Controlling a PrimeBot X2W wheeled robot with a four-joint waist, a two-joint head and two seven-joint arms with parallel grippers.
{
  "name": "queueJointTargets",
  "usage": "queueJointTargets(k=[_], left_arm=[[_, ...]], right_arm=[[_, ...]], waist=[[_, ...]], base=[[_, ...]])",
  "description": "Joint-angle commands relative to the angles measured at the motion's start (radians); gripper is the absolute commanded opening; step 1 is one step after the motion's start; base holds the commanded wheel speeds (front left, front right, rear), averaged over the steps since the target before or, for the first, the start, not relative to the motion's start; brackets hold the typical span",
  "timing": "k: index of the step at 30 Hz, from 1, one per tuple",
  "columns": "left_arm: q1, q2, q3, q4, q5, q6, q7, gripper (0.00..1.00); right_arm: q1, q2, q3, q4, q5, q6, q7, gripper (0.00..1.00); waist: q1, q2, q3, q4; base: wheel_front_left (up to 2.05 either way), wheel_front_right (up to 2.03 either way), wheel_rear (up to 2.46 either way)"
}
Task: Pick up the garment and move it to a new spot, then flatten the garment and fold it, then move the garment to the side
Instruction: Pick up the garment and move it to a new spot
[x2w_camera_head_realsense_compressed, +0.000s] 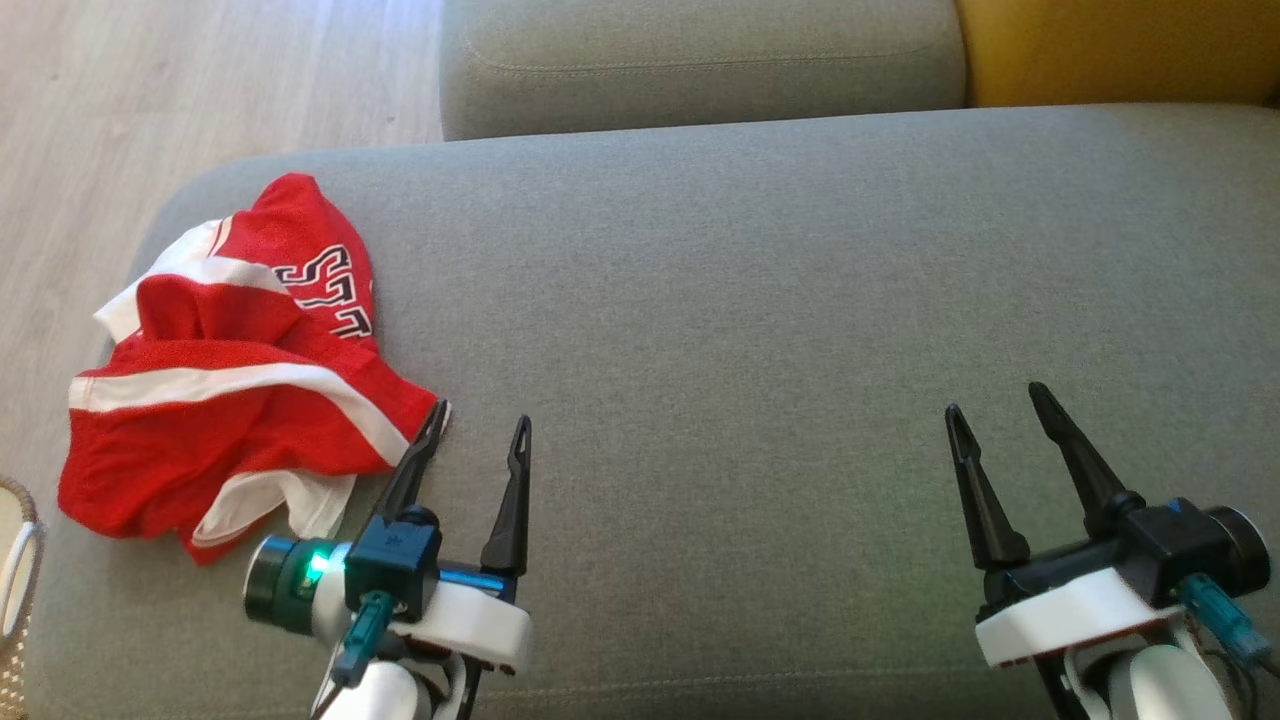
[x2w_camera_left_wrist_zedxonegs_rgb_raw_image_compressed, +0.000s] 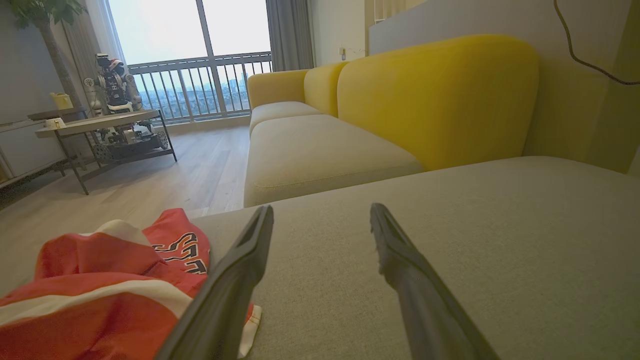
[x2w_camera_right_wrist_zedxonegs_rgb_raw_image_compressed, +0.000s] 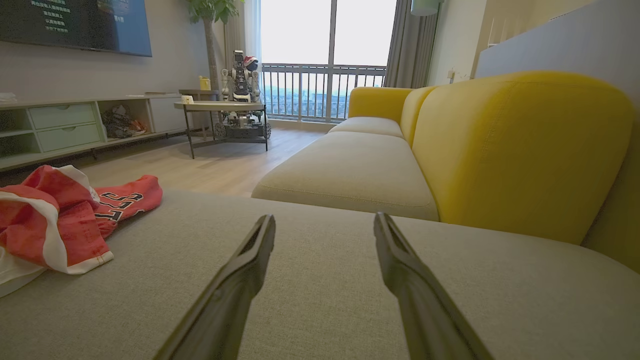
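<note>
The garment (x2w_camera_head_realsense_compressed: 235, 375) is a red jersey with white stripes and black lettering, lying crumpled at the left end of a grey sofa cushion (x2w_camera_head_realsense_compressed: 750, 320). My left gripper (x2w_camera_head_realsense_compressed: 480, 420) stands open just right of its lower corner, the left fingertip close to the fabric edge. In the left wrist view the garment (x2w_camera_left_wrist_zedxonegs_rgb_raw_image_compressed: 100, 290) lies at lower left beside my left gripper (x2w_camera_left_wrist_zedxonegs_rgb_raw_image_compressed: 322, 212), with nothing between the fingers. My right gripper (x2w_camera_head_realsense_compressed: 995, 400) is open over bare cushion far to the right. The right wrist view shows the garment (x2w_camera_right_wrist_zedxonegs_rgb_raw_image_compressed: 60, 220) off to the left of my right gripper (x2w_camera_right_wrist_zedxonegs_rgb_raw_image_compressed: 325, 222).
Beyond the cushion lie another grey seat (x2w_camera_head_realsense_compressed: 700, 60) and a yellow backrest (x2w_camera_head_realsense_compressed: 1120, 50). Wood floor (x2w_camera_head_realsense_compressed: 150, 100) lies past the cushion's left edge. A woven basket (x2w_camera_head_realsense_compressed: 15, 590) sits at far left. A low table (x2w_camera_right_wrist_zedxonegs_rgb_raw_image_compressed: 220, 107) stands across the room.
</note>
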Motion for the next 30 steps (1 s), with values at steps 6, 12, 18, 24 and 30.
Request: queueJointTargets(k=[6, 12, 18, 24, 30], left_arm=[[-0.028, -0.016, 0.065, -0.014, 0.006, -0.013, -0.008, 1.0], [-0.022, -0.039, 0.091, 0.0, -0.016, -0.028, -0.008, 1.0], [-0.026, -0.053, 0.114, 0.003, -0.015, -0.031, -0.008, 1.0], [-0.025, -0.059, 0.132, -0.011, -0.004, -0.021, -0.008, 1.0], [-0.026, -0.066, 0.157, -0.02, -0.01, -0.015, -0.008, 1.0]], right_arm=[[-0.015, -0.014, 0.021, -0.035, -0.008, 0.0, -0.009, 1.0], [-0.005, -0.014, 0.027, -0.036, -0.009, 0.0, -0.009, 1.0], [-0.007, -0.014, 0.033, -0.04, -0.014, 0.0, -0.009, 1.0], [-0.004, -0.014, 0.041, -0.047, -0.012, 0.0, -0.009, 1.0], [-0.008, -0.014, 0.052, -0.05, -0.008, 0.0, -0.009, 1.0]], waist=[[0.0, 0.0, 0.003, 0.038], [0.0, 0.0, 0.002, 0.117], [0.0, 0.0, 0.01, 0.212], [0.0, 0.0, 0.028, 0.286], [0.0, 0.0, 0.051, 0.346]], base=[[0.0, 0.0, 0.0], [0.0, 0.0, 0.0], [0.0, 0.0, 0.0], [0.0, 0.0, 0.0], [0.0, 0.0, 0.0]])
